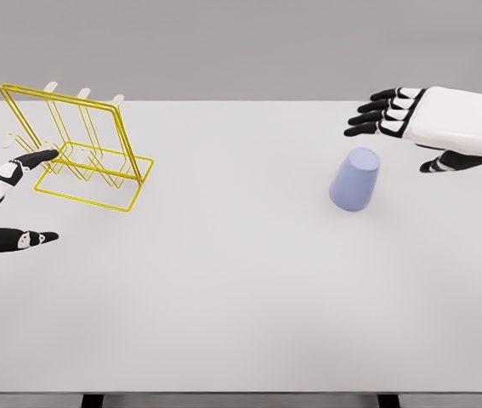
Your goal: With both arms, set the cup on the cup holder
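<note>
A plain grey backdrop stands behind a smooth white tabletop (241, 323) that fills nearly the whole head view. The right hand (428, 127) hovers at the upper right, fingers spread and holding nothing, black fingertips pointing left, thumb just above and right of the cup (355, 179) without touching it. The cup is a matte lavender tapered shape resting mouth-down, right of centre. The left hand (7, 200) comes in at the left edge, fingers apart and empty, its upper fingertip reaching the near side of the cup holder (79, 149); contact cannot be judged. The holder is thin yellow wire with pale pegs, near the far left corner. Broad bare surface lies between cup and holder and toward the near edge
</note>
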`<state>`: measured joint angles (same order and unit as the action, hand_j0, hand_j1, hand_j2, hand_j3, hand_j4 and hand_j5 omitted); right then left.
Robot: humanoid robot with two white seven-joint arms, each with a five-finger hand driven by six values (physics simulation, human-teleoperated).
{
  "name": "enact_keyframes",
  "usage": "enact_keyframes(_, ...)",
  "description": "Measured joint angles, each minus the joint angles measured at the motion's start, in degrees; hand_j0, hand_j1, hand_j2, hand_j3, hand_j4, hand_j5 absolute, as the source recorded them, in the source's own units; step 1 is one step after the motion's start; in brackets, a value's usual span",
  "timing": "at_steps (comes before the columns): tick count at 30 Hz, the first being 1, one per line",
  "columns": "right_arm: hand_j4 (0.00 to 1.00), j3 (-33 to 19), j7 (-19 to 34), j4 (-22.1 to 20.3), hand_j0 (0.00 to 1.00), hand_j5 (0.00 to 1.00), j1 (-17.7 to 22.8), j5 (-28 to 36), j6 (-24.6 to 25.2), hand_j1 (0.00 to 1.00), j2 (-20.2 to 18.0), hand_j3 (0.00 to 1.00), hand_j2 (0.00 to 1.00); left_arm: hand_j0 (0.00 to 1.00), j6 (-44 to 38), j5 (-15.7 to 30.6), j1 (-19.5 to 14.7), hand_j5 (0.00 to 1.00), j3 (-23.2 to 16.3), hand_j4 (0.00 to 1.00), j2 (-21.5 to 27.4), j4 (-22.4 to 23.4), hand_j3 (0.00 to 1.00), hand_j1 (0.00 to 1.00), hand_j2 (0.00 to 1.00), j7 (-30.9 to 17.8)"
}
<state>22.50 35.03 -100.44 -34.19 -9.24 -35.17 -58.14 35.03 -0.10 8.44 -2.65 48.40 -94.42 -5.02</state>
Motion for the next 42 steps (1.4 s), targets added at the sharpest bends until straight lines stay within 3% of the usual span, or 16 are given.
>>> enact_keyframes(7,1.00,-0.03,0.00,0.08,1.00,1.00,-0.09,-0.16,0.00,1.00,-0.08,1.00,1.00,1.00,0.00,0.00,0.00,1.00,0.00,1.00,-0.05,-0.08,1.00,1.00,1.00,-0.01)
enact_keyframes(10,1.00,0.21,-0.01,0.11,1.00,1.00,0.53,-0.04,0.02,1.00,-6.64,1.00,1.00,1.00,0.00,0.00,0.00,1.00,0.00,1.00,-0.09,-0.11,1.00,1.00,1.00,-0.01)
enact_keyframes(14,1.00,6.62,-0.01,0.71,1.00,1.00,-4.92,-1.60,0.06,1.00,-11.04,1.00,1.00,1.00,0.00,0.03,0.00,1.00,0.04,1.00,-0.07,-0.09,1.00,1.00,1.00,-0.01)
enact_keyframes(15,1.00,7.71,0.00,1.93,1.00,1.00,-6.99,-2.19,0.05,1.00,-10.20,1.00,1.00,1.00,0.00,0.05,0.00,1.00,0.05,1.00,-0.09,-0.08,1.00,1.00,1.00,-0.01)
enact_keyframes(17,1.00,9.05,-0.01,7.76,1.00,1.00,-9.93,-3.57,0.07,1.00,-4.97,1.00,1.00,1.00,0.00,0.06,0.00,1.00,0.08,1.00,-0.09,-0.08,1.00,1.00,1.00,-0.01)
enact_keyframes(19,1.00,10.30,-0.01,12.88,1.00,1.00,-10.54,-4.78,0.04,1.00,-0.33,1.00,1.00,1.00,0.00,0.07,0.00,1.00,0.08,1.00,-0.11,-0.05,1.00,1.00,1.00,-0.01)
enact_keyframes(22,1.00,11.31,0.00,16.22,1.00,1.00,-10.90,-5.91,0.01,1.00,3.17,1.00,1.00,1.00,0.00,0.09,0.00,1.00,0.09,1.00,-0.11,-0.04,1.00,1.00,1.00,0.00)
enact_keyframes(26,1.00,11.95,0.00,17.94,1.00,1.00,-11.34,-9.39,0.02,1.00,7.07,1.00,1.00,1.00,0.00,-0.09,0.18,1.00,0.89,1.00,-0.25,0.09,1.00,1.00,1.00,-0.21)
enact_keyframes(33,1.00,14.35,-0.01,19.46,1.00,1.00,-12.04,-11.50,0.03,1.00,10.54,1.00,1.00,1.00,0.00,-0.64,0.18,1.00,1.60,1.00,-0.44,0.12,1.00,1.00,1.00,-0.51)
enact_keyframes(42,1.00,18.26,-0.01,21.11,1.00,1.00,-12.04,-12.43,0.02,1.00,12.06,1.00,1.00,1.00,0.00,-0.61,0.18,1.00,1.71,1.00,-0.58,-0.64,1.00,1.00,1.00,-1.05)
